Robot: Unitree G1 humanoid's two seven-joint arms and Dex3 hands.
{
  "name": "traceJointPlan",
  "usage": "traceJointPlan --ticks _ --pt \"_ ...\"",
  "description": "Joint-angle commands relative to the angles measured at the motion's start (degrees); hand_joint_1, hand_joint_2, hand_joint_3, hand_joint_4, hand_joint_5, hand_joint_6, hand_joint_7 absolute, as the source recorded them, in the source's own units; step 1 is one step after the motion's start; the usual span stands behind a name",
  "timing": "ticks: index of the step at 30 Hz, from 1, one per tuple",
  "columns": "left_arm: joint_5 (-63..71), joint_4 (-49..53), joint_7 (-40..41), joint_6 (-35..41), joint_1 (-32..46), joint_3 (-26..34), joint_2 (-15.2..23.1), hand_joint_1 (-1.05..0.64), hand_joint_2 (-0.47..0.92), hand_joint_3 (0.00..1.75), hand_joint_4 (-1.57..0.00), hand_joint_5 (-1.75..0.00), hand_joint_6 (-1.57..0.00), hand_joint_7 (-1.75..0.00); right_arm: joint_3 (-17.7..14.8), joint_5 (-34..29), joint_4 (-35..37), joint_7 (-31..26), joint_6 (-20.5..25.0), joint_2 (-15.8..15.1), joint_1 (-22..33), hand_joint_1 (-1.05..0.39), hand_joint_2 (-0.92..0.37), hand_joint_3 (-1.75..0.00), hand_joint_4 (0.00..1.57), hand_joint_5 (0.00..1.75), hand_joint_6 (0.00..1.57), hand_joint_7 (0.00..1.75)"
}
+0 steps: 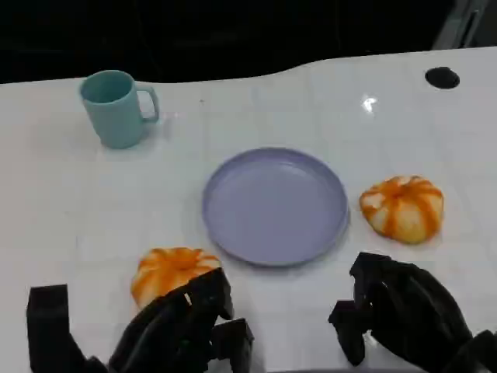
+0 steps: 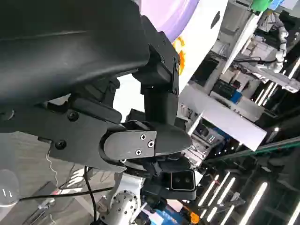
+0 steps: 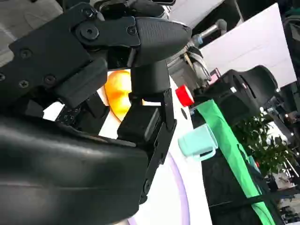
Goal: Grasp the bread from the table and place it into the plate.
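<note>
We see two round buns, pale with orange stripes. One bun (image 1: 169,271) lies near the table (image 1: 62,210) front, left of the plate (image 1: 275,205), with our left hand (image 1: 182,326) hovering by its near edge, fingers closed, gripping nothing. The other bun (image 1: 402,207) lies right of the plate. Our right hand (image 1: 396,311) hovers before it, fingers curled in, holding nothing. The lilac plate carries nothing; we cannot see into the teal mug (image 1: 118,107).

Two orange-and-white striped round breads flank the empty lavender plate (image 1: 276,206): right bread (image 1: 402,208) just beside its rim, left bread (image 1: 169,272) near its lower-left edge.
</note>
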Motion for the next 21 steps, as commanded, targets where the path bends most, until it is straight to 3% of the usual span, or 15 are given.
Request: traceJointPlan --ticks 1,21 --pt "0.18 -0.49 0.16 -0.4 0.03 0.36 0.68 -0.69 0.92 0.42 -0.76 -1.75 -0.51 -1.75 -0.42 -0.04 0.74 -0.22 -0.73 -0.52 -0.72 -0.97 -0.58 -0.64 1.23 1.5 1.1 1.31" --pt "0.02 2.03 -0.94 -1.89 -1.48 0.76 0.45 -0.71 0.92 0.41 -0.78 -1.75 -0.53 -1.75 -0.83 -0.52 2.47 0.57 -1.93 -0.86 -1.27 -0.95 -0.58 -0.66 1.23 1.5 1.09 1.29"
